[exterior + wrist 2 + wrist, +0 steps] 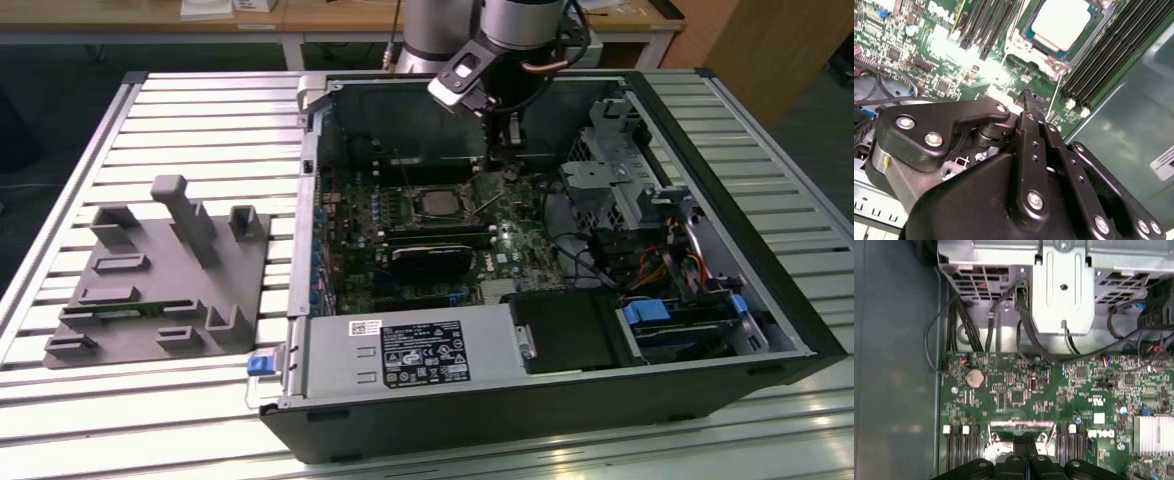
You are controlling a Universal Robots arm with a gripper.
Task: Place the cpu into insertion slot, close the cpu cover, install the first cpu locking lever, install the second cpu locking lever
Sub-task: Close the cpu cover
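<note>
Cpu [1061, 22] close by, the gripper [1029, 96] hangs with fingers pressed together, holding nothing, over the green circuit board [1014, 390], just beside the insertion slot [1025, 37] where the cpu lies seated, silvery top up, inside the open computer case [534, 410].

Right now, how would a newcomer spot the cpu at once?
Find the open black computer case on the slatted table, then the green board inside. The cpu is the flat square with a pale metal top in a silvery frame, unlike the long black slots beside it.
</note>
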